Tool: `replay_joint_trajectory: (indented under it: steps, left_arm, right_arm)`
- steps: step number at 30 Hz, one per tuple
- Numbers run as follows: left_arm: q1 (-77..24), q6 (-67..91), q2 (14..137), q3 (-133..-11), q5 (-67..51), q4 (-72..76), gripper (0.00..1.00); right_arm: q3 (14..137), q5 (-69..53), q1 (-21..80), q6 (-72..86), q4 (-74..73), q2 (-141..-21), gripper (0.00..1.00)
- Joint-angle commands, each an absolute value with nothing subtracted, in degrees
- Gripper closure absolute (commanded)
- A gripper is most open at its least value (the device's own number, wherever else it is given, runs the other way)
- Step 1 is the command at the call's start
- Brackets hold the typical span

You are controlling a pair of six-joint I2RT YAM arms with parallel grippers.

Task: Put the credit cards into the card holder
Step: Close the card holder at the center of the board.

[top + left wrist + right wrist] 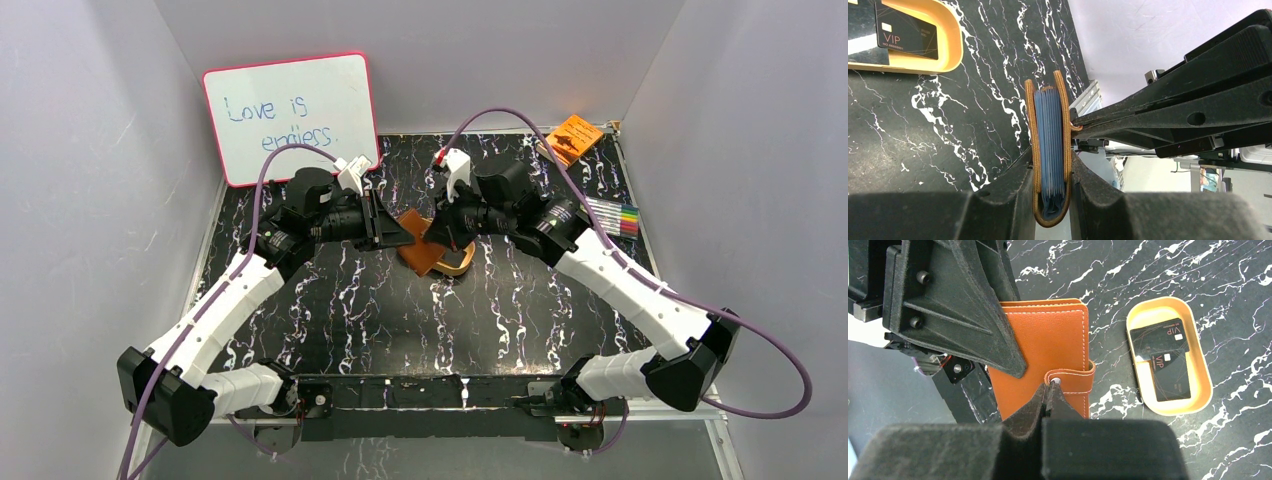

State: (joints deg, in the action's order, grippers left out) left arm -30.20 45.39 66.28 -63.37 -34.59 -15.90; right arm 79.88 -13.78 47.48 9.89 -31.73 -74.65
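holder [420, 255] partly covered from above, tray [462, 268] just a sliver there, cut off at the left wrist view's corner, one card [1173, 380] partly under the other, small print unreadable

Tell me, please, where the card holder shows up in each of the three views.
Top external: card holder at picture centre.
Left wrist: lower centre, edge-on in the left gripper.
Right wrist: left of centre, right gripper pinching its strap.
Shared landmark: tan tray nearby.
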Motion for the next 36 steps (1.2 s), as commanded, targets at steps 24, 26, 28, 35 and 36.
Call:
replay_joint_trajectory:
  steps: [24,26,28,35,36]
  left_arm:
    - [-35.2,46.1,65.4,-68.7,-40.3,-8.4,1.0]
    - [-35.4,46.1,65.3,-68.6,-40.3,-8.4,1.0]
    - [-35.6,46.1,65.2,-68.6,-40.3,-8.4,1.0]
    - [-37.2,45.7,65.4,-69.1,-40.6,-8.3,1.0]
    - [-37.4,45.7,65.5,-69.2,-40.6,-8.2,1.0]
  right_arm:
    - [81.7,-13.8,50.1,11.3,-33.8,-78.8,1.0]
    - [81.7,-13.8,50.1,11.3,-33.8,-78.7,1.0]
    - [81.6,-13.9,50.1,11.3,-33.8,-78.7,1.0]
    - [82.1,-14.1,50.1,11.4,-33.9,-79.1,1.0]
    - [82.2,-14.2,50.1,11.4,-34.0,-79.2,1.0]
